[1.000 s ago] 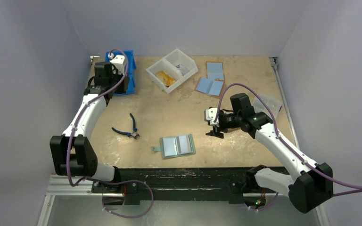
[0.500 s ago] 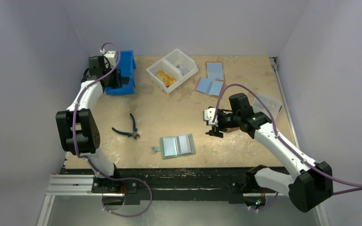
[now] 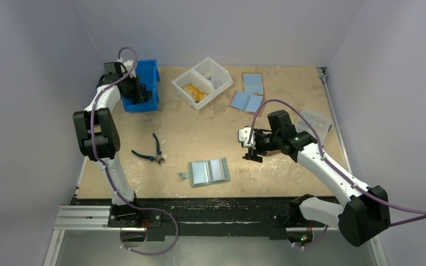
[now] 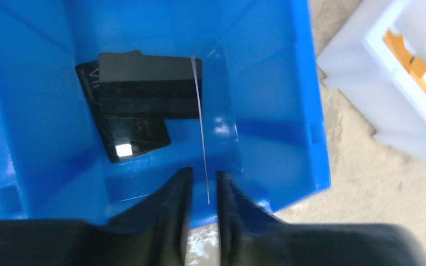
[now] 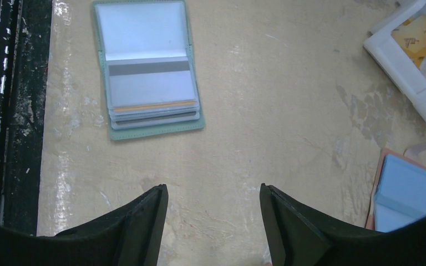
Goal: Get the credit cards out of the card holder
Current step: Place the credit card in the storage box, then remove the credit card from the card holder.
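Since a second ago the left arm has swung its elbow up and away from the near edge of the table [image 3: 199, 133] and now stands tall at the far left corner, its wrist reaching into the blue bin [image 4: 305, 111]. The right arm has barely shifted, and the things on the table lie where they did. The left end effector [image 4: 204, 177] hangs over the bin with its fingers a narrow way apart. The edge of a thin card stands in the gap, nearer one finger, and does not look pinched. On the bin floor lie two dark cards [image 4: 144, 88], one overlapping the other. Faint pale print shows on them, but none of it can be read. The right end effector [image 5: 213, 191] hovers over bare table with its jaws wide apart and nothing between them. The card holder [image 5: 147, 72] lies open and flat near the table's front edge, between the two arms. Its clear sleeves are fanned, with a grey-striped card [image 5: 150, 83] on top and an orange card edge [image 5: 155, 105] peeking out below it. Blue-handled pliers [image 3: 152, 151] lie to the left of the holder. A white divided tray [image 3: 202, 82] sits at the far side beside the bin and holds an orange patterned item whose marks are too small to read. Light-blue wallets [image 3: 248, 101] lie to the right of the tray.
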Action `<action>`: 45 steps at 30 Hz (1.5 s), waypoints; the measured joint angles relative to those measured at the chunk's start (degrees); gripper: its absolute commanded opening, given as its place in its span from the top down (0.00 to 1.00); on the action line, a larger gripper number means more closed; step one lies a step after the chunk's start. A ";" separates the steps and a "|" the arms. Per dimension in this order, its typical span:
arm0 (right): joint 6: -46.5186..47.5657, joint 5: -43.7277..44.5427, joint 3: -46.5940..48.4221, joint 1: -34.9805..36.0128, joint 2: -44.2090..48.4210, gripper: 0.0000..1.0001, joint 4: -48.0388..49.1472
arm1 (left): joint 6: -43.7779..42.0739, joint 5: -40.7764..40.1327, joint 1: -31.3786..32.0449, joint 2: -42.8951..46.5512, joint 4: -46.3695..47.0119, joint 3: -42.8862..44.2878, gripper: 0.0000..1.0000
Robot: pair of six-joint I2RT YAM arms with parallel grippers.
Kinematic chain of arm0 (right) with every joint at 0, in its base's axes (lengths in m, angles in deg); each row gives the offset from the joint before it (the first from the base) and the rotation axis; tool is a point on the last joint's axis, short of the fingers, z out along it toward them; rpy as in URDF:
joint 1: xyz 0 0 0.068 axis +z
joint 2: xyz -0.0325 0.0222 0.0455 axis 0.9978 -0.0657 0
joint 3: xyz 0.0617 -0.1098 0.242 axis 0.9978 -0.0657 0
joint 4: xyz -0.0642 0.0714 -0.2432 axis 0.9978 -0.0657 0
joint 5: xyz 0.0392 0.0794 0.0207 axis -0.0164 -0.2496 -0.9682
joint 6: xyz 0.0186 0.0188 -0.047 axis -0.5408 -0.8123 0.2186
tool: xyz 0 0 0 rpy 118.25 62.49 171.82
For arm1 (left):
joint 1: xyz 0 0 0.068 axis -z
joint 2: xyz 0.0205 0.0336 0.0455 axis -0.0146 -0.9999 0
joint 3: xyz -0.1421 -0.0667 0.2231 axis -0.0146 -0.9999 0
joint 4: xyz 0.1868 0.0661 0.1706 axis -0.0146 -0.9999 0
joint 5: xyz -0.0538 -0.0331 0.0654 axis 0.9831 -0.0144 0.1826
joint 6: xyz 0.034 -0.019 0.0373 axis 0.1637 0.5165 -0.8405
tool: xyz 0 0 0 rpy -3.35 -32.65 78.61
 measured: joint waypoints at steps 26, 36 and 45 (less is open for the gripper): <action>-0.92 -0.59 -0.35 -5.44 1.81 0.27 -0.09 | 30.16 0.48 0.00 52.41 22.32 -38.56 0.02; -1.53 -5.60 -1.84 -10.43 5.88 0.27 -0.98 | 34.25 8.79 16.48 68.17 9.99 -51.12 0.09; -1.60 -8.24 -2.23 -12.98 5.92 0.25 -1.46 | 40.37 3.78 23.23 79.47 6.71 -57.75 0.09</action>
